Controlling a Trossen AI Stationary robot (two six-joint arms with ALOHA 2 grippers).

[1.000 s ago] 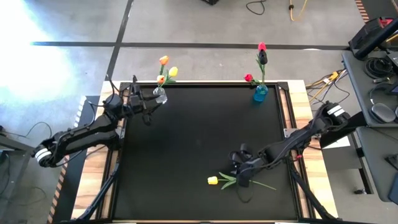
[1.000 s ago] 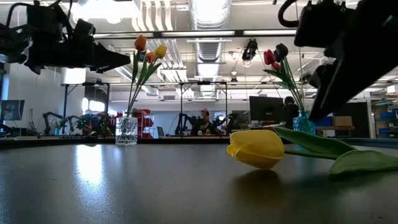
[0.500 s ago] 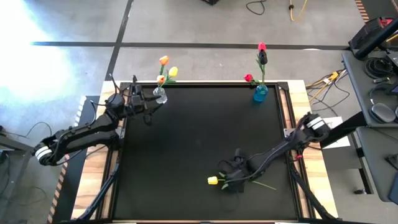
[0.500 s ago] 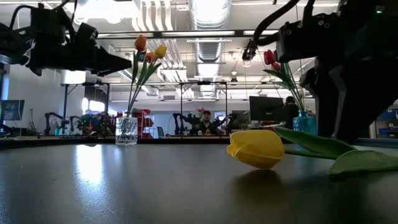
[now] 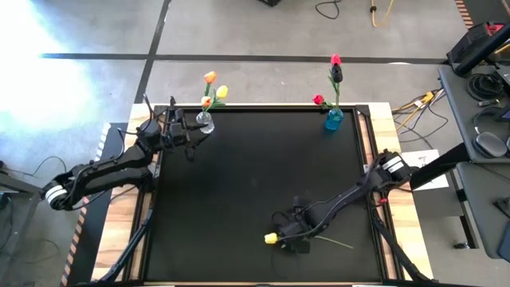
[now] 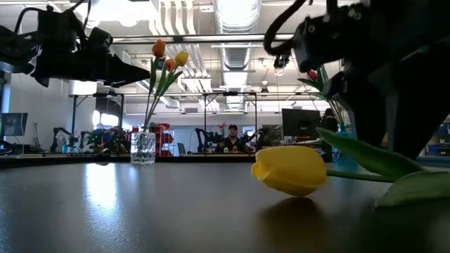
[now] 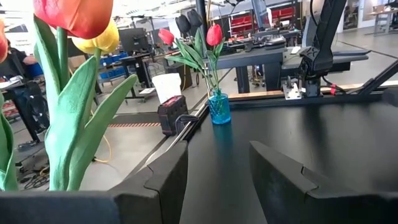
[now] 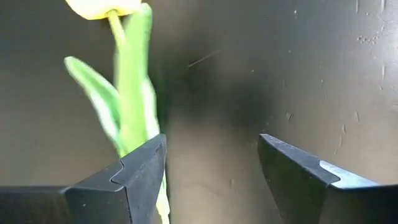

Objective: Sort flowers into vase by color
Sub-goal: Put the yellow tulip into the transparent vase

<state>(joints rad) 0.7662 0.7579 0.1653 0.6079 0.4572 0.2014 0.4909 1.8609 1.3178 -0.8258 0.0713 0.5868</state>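
The right gripper [image 5: 288,237] hung with fingers spread over the yellow tulip [image 6: 290,169] lying on the surface, its thin stem [image 8: 127,93] just beside one finger [image 8: 134,177], light, limp, best pinched mid-stem, not the crushable head.

Overhead, table-level, two wrist views; shared table [image 5: 239,183].
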